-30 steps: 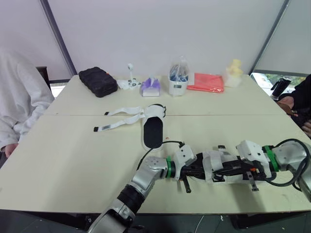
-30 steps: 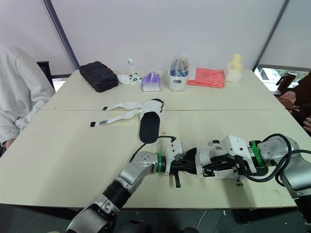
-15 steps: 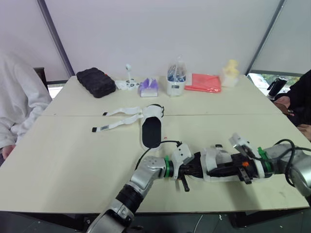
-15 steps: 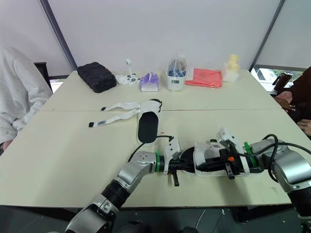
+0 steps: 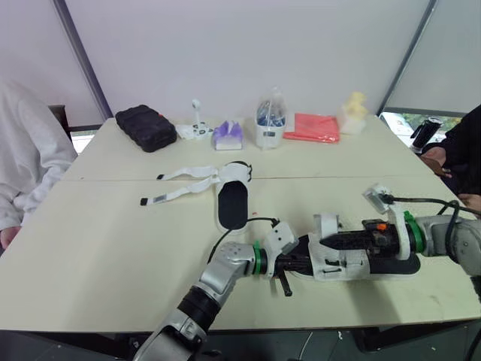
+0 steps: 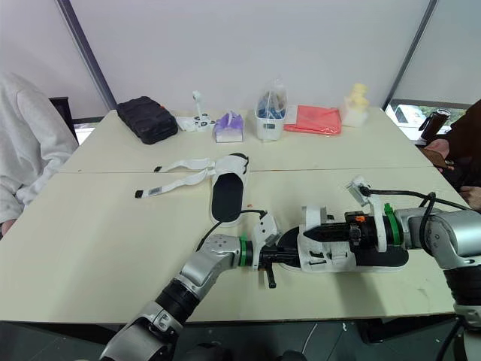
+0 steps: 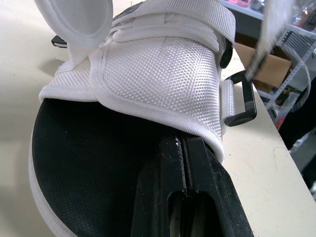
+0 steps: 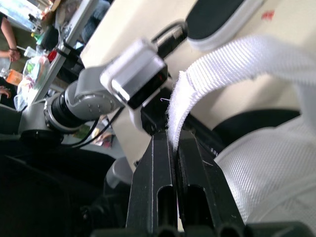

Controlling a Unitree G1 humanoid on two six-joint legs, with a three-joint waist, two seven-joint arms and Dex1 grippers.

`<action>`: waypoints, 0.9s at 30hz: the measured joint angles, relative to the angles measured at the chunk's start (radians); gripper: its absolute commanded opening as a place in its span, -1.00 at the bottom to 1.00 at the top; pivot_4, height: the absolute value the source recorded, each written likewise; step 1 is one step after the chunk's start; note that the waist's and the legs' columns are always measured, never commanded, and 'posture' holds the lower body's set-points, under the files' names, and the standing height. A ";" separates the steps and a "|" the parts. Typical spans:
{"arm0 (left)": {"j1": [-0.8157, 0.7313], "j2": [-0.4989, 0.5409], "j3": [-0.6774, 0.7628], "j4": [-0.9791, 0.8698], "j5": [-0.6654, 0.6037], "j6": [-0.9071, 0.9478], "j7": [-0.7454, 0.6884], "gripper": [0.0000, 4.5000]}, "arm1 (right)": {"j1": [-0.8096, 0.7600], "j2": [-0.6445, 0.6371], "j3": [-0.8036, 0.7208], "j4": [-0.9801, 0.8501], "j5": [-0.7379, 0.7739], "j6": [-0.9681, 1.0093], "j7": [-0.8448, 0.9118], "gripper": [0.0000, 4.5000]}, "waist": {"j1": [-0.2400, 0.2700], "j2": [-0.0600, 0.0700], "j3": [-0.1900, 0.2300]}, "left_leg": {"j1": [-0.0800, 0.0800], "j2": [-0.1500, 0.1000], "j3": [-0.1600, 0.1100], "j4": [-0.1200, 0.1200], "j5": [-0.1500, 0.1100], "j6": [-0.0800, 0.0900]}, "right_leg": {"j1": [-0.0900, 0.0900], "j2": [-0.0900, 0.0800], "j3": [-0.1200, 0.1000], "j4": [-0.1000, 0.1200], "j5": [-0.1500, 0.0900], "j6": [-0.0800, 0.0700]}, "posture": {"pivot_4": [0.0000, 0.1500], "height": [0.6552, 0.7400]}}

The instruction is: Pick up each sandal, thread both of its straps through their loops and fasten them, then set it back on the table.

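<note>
Near sandal [image 5: 361, 259] lying flat on the table [image 5: 105, 248], close to the front edge at 6 o'clock, between the two arms. The left gripper [image 7: 182, 148] lies on the black mesh insole with its fingers pressed together. Their tips are hidden under the white woven upper, so any grip on the sandal cannot be made out. A black rectangular loop [image 7: 242, 101] stands at the side of the upper. The right gripper [image 8: 173, 143] pinches the end of a white webbing strap [image 8: 237, 64], which arches clear above the upper; its far end is cut off. The second sandal [image 5: 233, 203] lies at 11 o'clock of the first, apparently unfastened, its loose straps [image 5: 184, 184] trailing toward 9 o'clock. Bare tabletop extends at 9 o'clock of the left arm.
</note>
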 measured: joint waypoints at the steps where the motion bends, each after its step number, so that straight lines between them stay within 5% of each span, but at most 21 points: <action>1: 0.000 0.000 0.000 0.000 0.000 0.000 0.000 -1.00 | -0.002 0.001 0.009 0.007 -0.005 -0.002 0.000 -0.99 | 0.000 0.000 0.000 | 0.000 0.000 0.000 0.000 0.000 0.000 | 0.000 0.000 0.000 0.000 0.000 0.000 | 1.00 1.00; 27: 0.008 0.001 0.002 -0.018 -0.001 0.020 0.004 -1.00 | -0.145 0.002 0.190 0.179 -0.139 -0.057 0.160 -0.99 | -0.002 0.000 0.000 | 0.000 0.000 0.000 0.000 0.000 0.000 | -0.001 0.000 0.000 0.001 0.000 0.000 | 1.00 1.00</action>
